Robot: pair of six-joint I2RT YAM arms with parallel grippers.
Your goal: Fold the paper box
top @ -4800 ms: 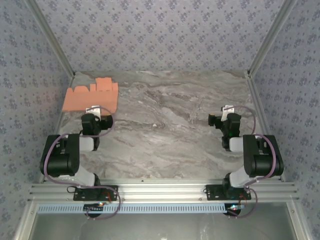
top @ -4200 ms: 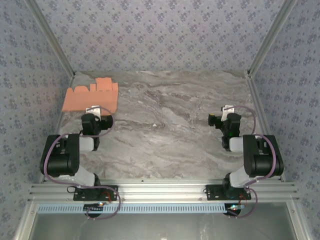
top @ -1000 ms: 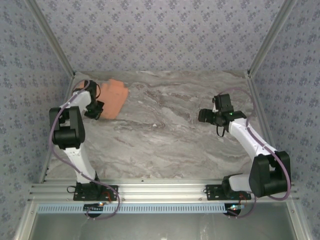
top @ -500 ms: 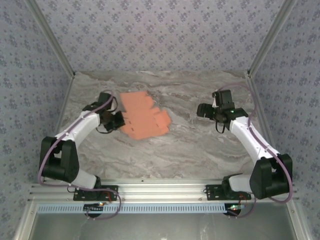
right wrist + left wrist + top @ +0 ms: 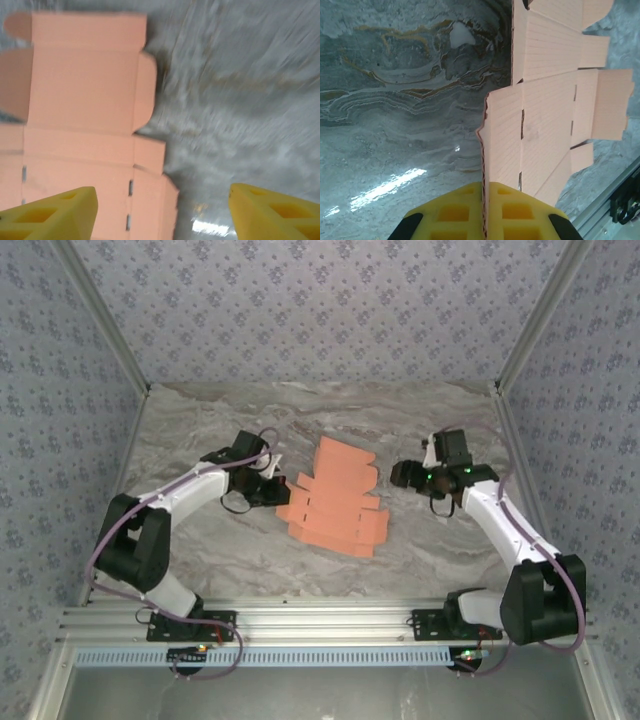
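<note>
paper box (image 5: 335, 502): salmon-orange | fingers (image 5: 520, 217): yellow | table (image 5: 200, 425): grey marble | walls (image 5: 300, 310): blue-grey floral

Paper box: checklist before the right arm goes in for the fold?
1. Left gripper shut on the box edge: ok.
2. Box unfolded, flaps spread: ok.
3. Right gripper jaws apart: ok.
4. Right gripper apart from the box, beside its right edge in the top view: ok.
5. Box lying flat on the table, not lifted: cannot tell.
6. Right wrist view sharp enough to aim: not ok, blurred.
</note>
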